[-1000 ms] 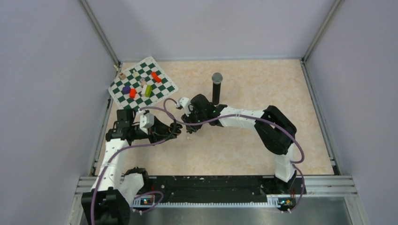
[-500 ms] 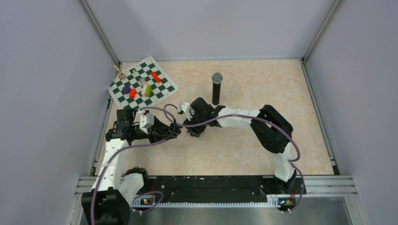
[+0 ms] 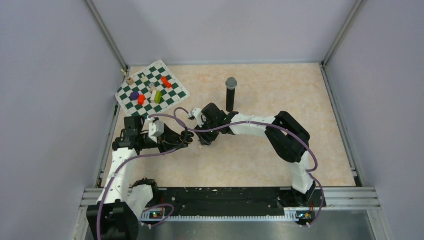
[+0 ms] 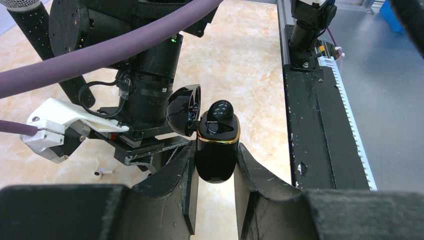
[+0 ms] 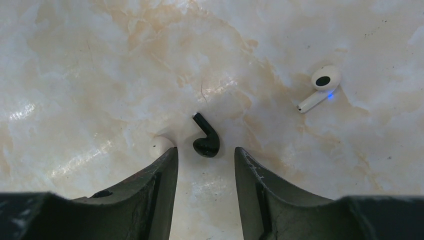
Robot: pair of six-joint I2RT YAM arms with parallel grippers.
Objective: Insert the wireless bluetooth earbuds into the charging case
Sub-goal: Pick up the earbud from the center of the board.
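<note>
My left gripper is shut on a glossy black charging case with a gold rim, held upright. Its lid is swung open to the left, and a black earbud sits in the case's top. The right gripper points down at the table, open. A second black earbud lies on the marble just beyond its fingertips, in line with the gap. A white earbud with a blue light lies up and to the right. Another whitish bud peeks from behind the left fingertip. In the top view both grippers almost meet.
A tall black microphone stands just behind the right wrist. A green-and-white chessboard with coloured pieces lies at the back left. The black rail of the table's near edge runs to the right of the case.
The right gripper has moved slightly down, closer to the table. The left arm and the case have not moved.
</note>
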